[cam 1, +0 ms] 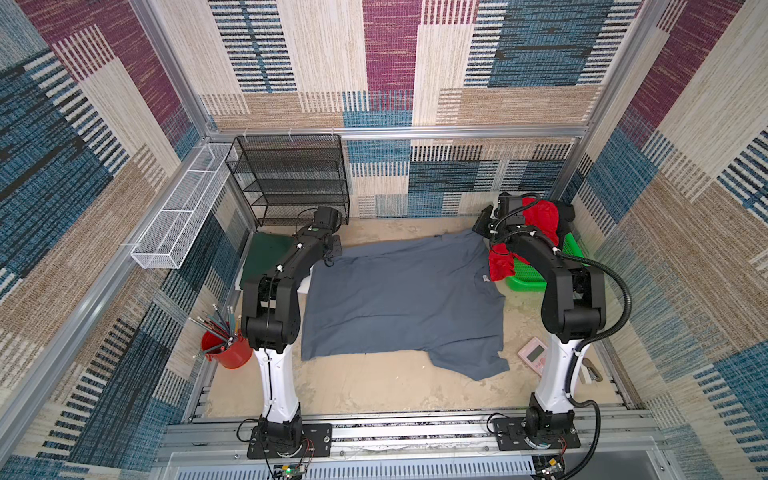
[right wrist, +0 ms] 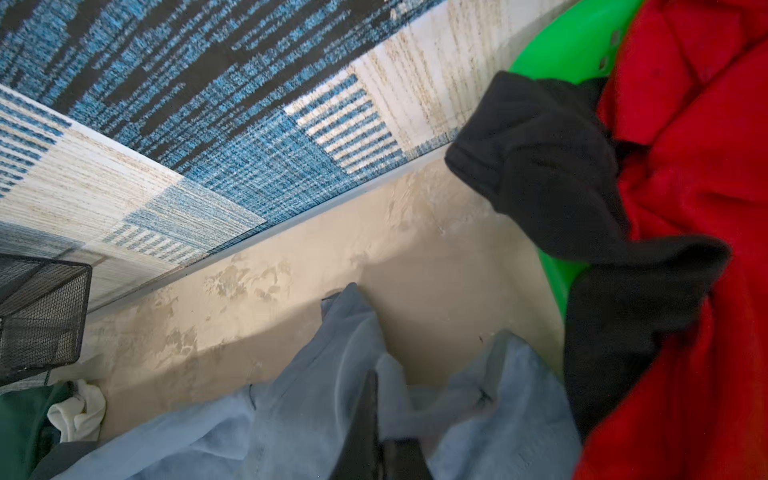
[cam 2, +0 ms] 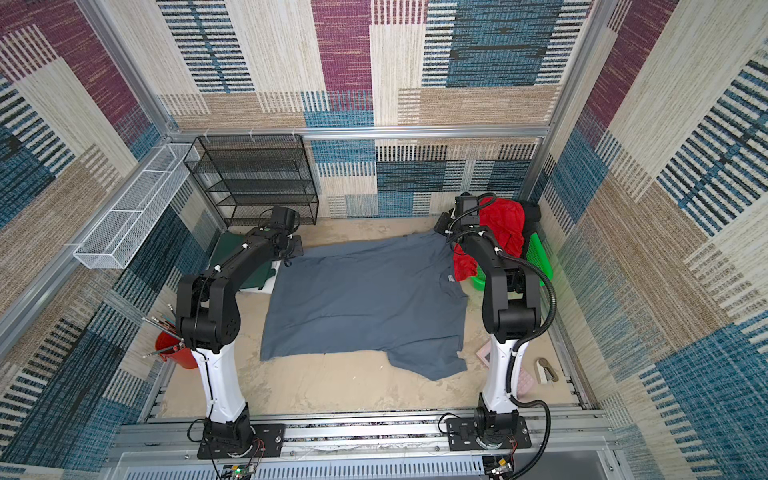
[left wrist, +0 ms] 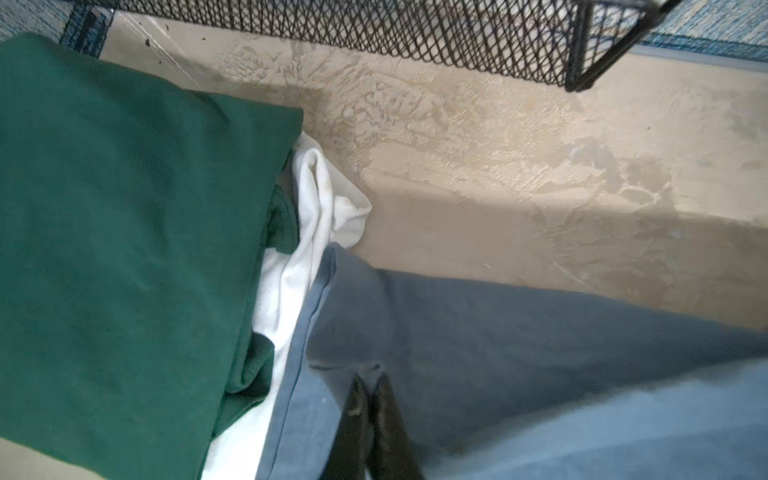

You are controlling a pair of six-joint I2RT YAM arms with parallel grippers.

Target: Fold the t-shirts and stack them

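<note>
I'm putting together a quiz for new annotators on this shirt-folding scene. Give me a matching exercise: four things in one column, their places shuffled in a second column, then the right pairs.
Things
1. grey t-shirt
2. dark green t-shirt
3. red t-shirt
4. red bucket of pencils

Places
A. draped over the green basket, far right
B. near left, beside the left arm
C. spread across the middle of the table
D. folded at the far left, on a white shirt

Pairs: 1-C, 2-D, 3-A, 4-B
</note>
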